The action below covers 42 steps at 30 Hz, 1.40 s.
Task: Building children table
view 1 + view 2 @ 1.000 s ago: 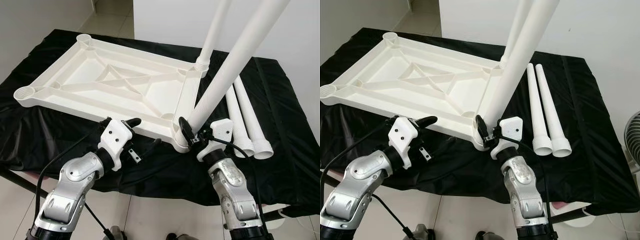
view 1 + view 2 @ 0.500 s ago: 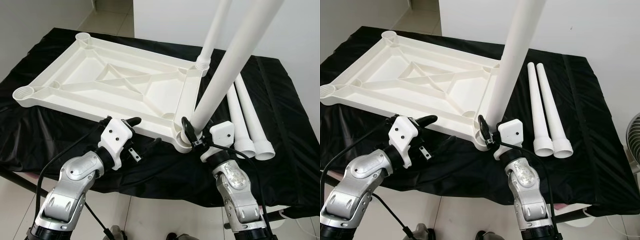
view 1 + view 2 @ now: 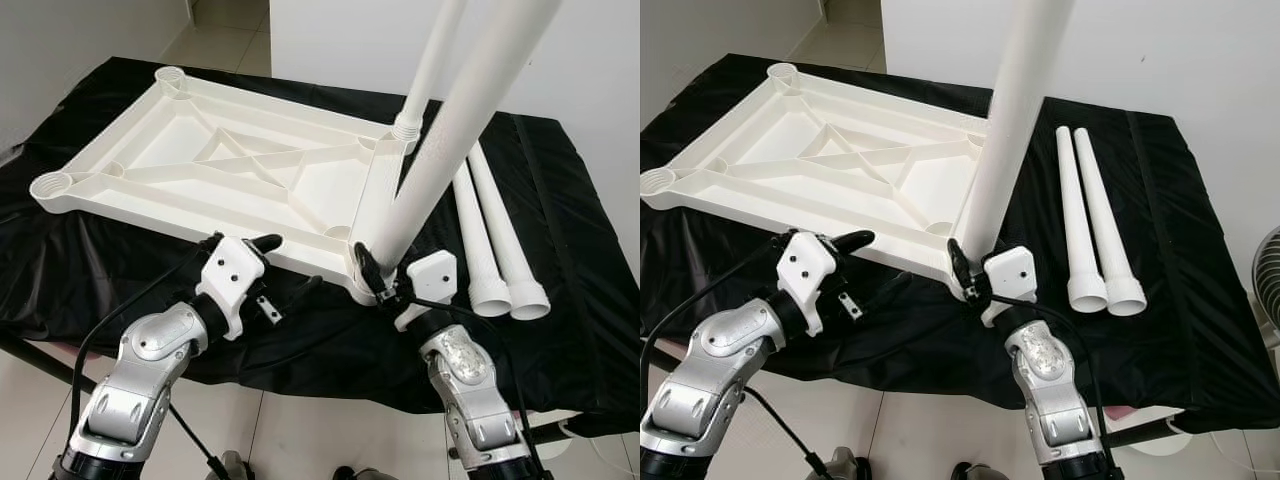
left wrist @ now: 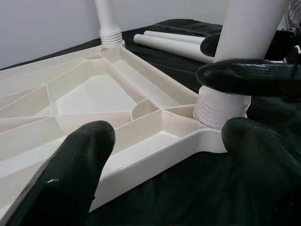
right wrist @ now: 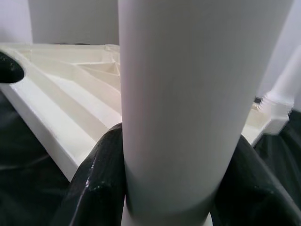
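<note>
Since one second ago, the near leg (image 3: 440, 150) has swung from a lean toward upright, and the right gripper (image 3: 378, 283) has shifted slightly leftward with it.

Left eye view: an inverted white plastic tabletop (image 3: 200, 170), ribbed with diagonal braces and round corner sockets, lies on a black cloth (image 3: 560, 300). Both standing legs are cut off by the upper frame edge. The far leg (image 3: 425, 70) sits in the far right socket. Two loose tapered legs (image 3: 495, 250) lie side by side on the cloth, right of the tabletop. No writing is legible.

Right eye view: the left gripper (image 3: 855, 262) hovers at the tabletop's near edge, fingers spread, holding nothing.

Left wrist view: the near leg's ribbed, threaded collar (image 4: 220, 110) meets the near right corner socket.

Right wrist view: two black fingers (image 5: 99, 183) clamp the smooth near leg; its base is hidden.
</note>
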### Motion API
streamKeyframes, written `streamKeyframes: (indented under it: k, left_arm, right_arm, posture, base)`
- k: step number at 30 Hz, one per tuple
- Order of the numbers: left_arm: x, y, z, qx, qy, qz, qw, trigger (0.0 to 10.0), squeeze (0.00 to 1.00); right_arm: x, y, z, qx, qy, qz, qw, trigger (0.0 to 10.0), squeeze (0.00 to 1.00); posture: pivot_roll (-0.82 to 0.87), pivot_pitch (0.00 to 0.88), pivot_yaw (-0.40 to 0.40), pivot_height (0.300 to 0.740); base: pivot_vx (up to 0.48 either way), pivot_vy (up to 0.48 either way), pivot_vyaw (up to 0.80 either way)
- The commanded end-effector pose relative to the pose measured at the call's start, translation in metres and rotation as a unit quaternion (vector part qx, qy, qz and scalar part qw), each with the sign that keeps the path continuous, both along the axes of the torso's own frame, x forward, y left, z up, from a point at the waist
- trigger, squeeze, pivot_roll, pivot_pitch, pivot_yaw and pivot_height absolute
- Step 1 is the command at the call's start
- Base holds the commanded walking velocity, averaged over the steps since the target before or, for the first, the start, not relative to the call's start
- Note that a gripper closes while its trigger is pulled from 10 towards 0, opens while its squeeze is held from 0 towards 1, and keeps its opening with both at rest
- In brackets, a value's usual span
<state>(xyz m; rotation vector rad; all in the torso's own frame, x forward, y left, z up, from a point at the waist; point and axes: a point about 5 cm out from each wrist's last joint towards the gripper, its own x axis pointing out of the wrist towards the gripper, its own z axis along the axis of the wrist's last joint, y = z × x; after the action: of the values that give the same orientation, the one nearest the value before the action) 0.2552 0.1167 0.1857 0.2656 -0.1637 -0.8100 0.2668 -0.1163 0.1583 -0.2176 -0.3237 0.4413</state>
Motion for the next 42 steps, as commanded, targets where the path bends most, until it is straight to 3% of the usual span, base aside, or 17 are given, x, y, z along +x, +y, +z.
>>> streamKeyframes:
  k: [1,7,23,26,33,37,42]
  left_arm:
    - [-0.002,-0.001,-0.003,-0.001,0.011,-0.007,1.000,10.0,0.00]
    - [-0.002,-0.002,-0.003,-0.004,0.011,-0.007,1.000,10.0,0.00]
    - [-0.001,-0.002,-0.003,-0.004,0.009,-0.007,1.000,10.0,0.00]
    - [-0.002,-0.002,-0.003,-0.004,0.009,-0.007,1.000,10.0,0.00]
    - [-0.002,-0.002,-0.003,-0.004,0.009,-0.006,1.000,10.0,0.00]
    - [-0.002,-0.002,-0.003,-0.004,0.009,-0.006,1.000,10.0,0.00]
    - [-0.002,-0.002,-0.003,-0.003,0.009,-0.009,1.000,10.0,0.00]
  right_arm:
    - [-0.001,-0.005,-0.024,-0.027,0.052,-0.007,0.998,10.0,0.00]
    - [0.005,-0.011,-0.027,0.022,0.105,-0.029,0.994,10.0,0.00]
    - [0.018,-0.012,-0.021,0.056,0.181,-0.028,0.981,10.0,0.00]
    - [0.018,-0.014,-0.024,0.049,0.183,-0.034,0.981,10.0,0.00]
    - [0.010,-0.017,-0.038,0.088,0.197,-0.054,0.975,10.0,0.00]
    - [0.007,-0.018,-0.037,0.114,0.178,-0.068,0.975,10.0,0.00]
    - [0.007,-0.017,-0.035,0.108,0.180,-0.066,0.975,10.0,0.00]
  posture:
    - [0.18,0.144,-0.033,0.740]
    - [0.18,0.143,-0.032,0.740]
    - [0.18,0.140,-0.036,0.740]
    - [0.18,0.140,-0.037,0.740]
    - [0.18,0.140,-0.038,0.740]
    - [0.18,0.139,-0.035,0.740]
    - [0.18,0.138,-0.032,0.740]
  base:
    - [0.000,0.000,0.00]
    - [0.000,0.000,0.00]
    - [0.000,0.000,0.00]
    - [0.000,0.000,0.00]
    - [0.000,0.000,0.00]
    - [0.000,0.000,0.00]
    - [0.000,0.000,0.00]
